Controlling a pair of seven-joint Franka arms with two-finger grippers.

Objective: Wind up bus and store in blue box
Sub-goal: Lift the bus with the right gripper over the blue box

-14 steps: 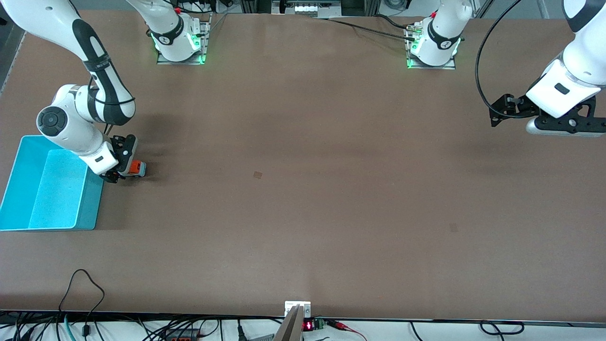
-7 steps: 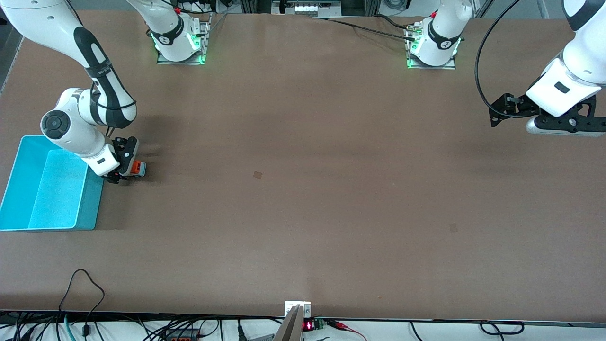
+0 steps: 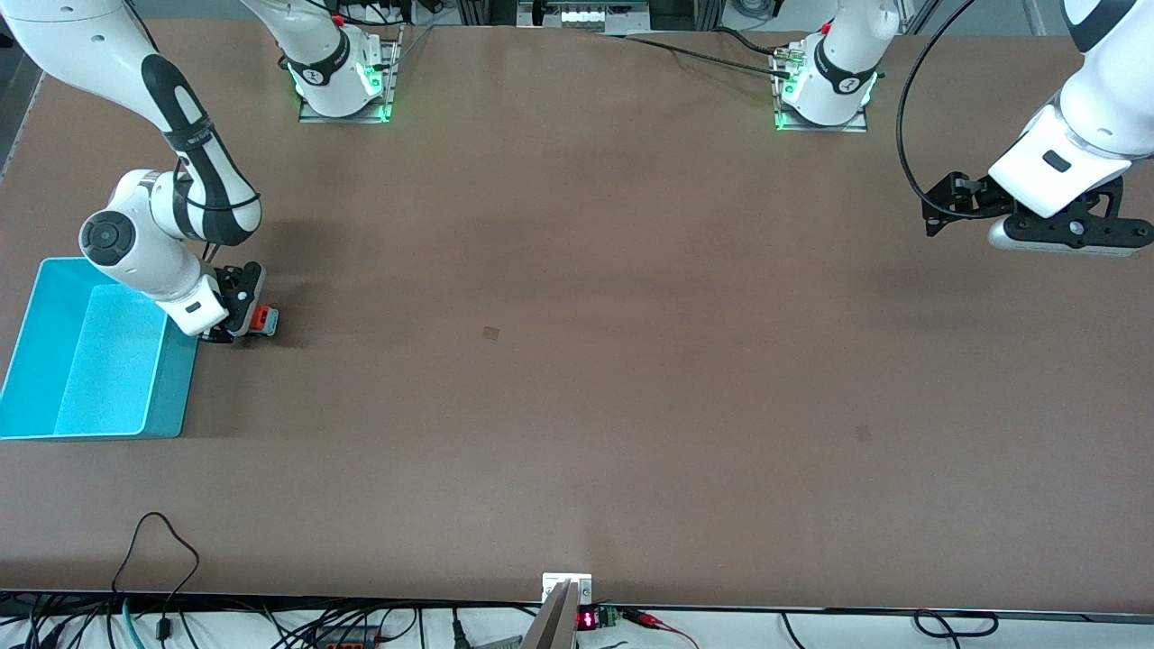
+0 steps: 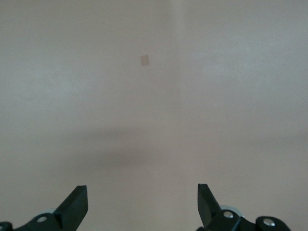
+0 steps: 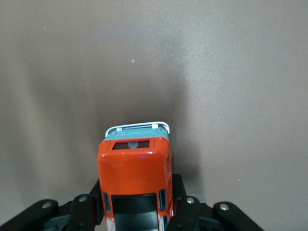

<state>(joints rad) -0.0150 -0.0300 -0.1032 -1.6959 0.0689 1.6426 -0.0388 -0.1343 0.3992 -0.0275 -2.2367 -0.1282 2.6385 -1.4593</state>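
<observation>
Glossy orange toy bus (image 5: 135,185), boxy, black roof panel, pale grey-blue lower trim; it sits on the matte brown table (image 3: 577,379) just beside the blue box (image 3: 36,361), a smooth cyan bin with tapered walls. Right gripper (image 3: 236,317) low at the table, wrist bent steeply down, fingers (image 5: 179,195) clamped on the bus's flanks. Left gripper (image 4: 142,204) waits over the left arm's end of the table, jaws spread wide, nothing between them.

A big brown table (image 3: 631,406) is seen filling most of the shot, with cables (image 3: 162,559) draped along its near edge and green lights (image 3: 383,113) lit up top
</observation>
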